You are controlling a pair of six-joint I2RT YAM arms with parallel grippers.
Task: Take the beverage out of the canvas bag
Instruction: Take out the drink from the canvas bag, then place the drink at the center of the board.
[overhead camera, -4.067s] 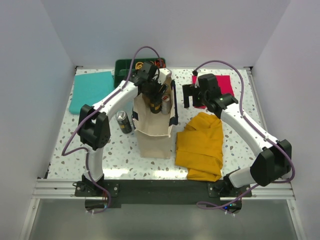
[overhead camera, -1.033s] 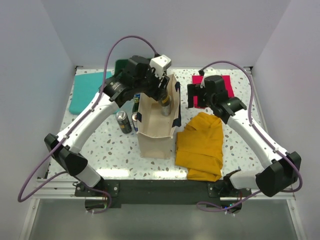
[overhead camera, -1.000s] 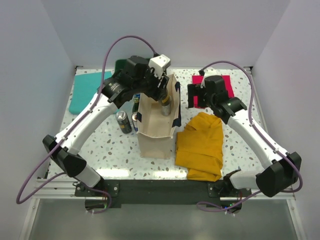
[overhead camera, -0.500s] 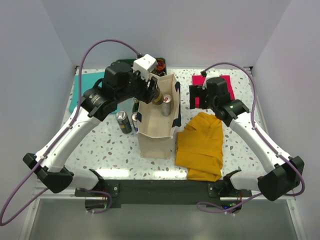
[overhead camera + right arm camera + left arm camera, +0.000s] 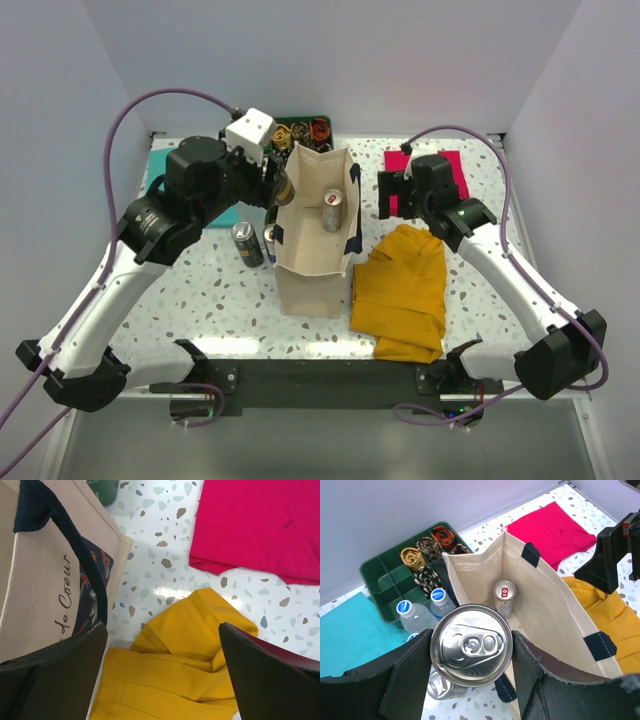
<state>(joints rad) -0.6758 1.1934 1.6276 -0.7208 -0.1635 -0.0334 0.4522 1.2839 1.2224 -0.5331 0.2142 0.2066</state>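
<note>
Left fingers (image 5: 406,677) pinch silver can (image 5: 471,651) over canvas bag (image 5: 311,282) left rim; right fingers (image 5: 270,672) spread wide, just right of bag.

Two arms, same build. Left arm (image 5: 105,295) and right arm (image 5: 505,270) have smooth white shells on the long links. Chunky black joint housings (image 5: 555,355) sit at the elbows and wrists. A thin purple cable (image 5: 150,95) loops off each arm. There is a white square box (image 5: 250,130) on the left wrist. Fingers (image 5: 407,677) are matte black, broad, flat and angular. Both bases are bolted to a black plate (image 5: 320,375).
</note>
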